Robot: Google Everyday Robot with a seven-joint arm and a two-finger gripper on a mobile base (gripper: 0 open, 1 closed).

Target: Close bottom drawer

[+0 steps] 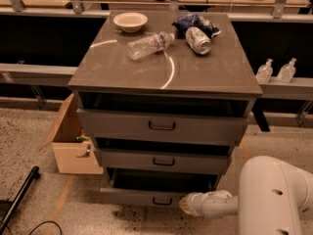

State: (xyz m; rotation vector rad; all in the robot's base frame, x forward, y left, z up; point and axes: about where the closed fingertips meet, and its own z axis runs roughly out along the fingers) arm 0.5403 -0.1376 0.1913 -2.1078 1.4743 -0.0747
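Currently the bottom drawer [139,196], the lowest grey-brown box with the short plain front, stands partly out of the grey-brown three-drawer cabinet [205,75]. Its dark inside shows just above and behind the gripper. Not yet shut.

Risks, as judged from here:
- Off-centre push. The gripper [183,204], a pale tan tip on the white arm [215,204], sits at the right end of the drawer front, just right of the small black bar handle [162,200]. Pushing there may skew the drawer in its opening and jam it. Bring your contact left toward the handle if it binds.
- Slipping off. The tip is low on that short front. A push that drifts down or right would slide past the edge and meet the cabinet's frame instead.
- Wrong drawer. The middle drawer [164,160] and the taller-fronted top drawer [161,126], both directly above the gripper, also stand out a little. Raise the arm and you press those.
- Hard shove. A clear plastic bottle [149,44] and a drink can [198,39] lie on their sides on the cabinet top, far above the gripper. A jolt could roll them.

Hand: it appears to touch the drawer front, or lie just before it; contact is not certain. It holds nothing that you can see. Whether it is open or closed cannot be told.
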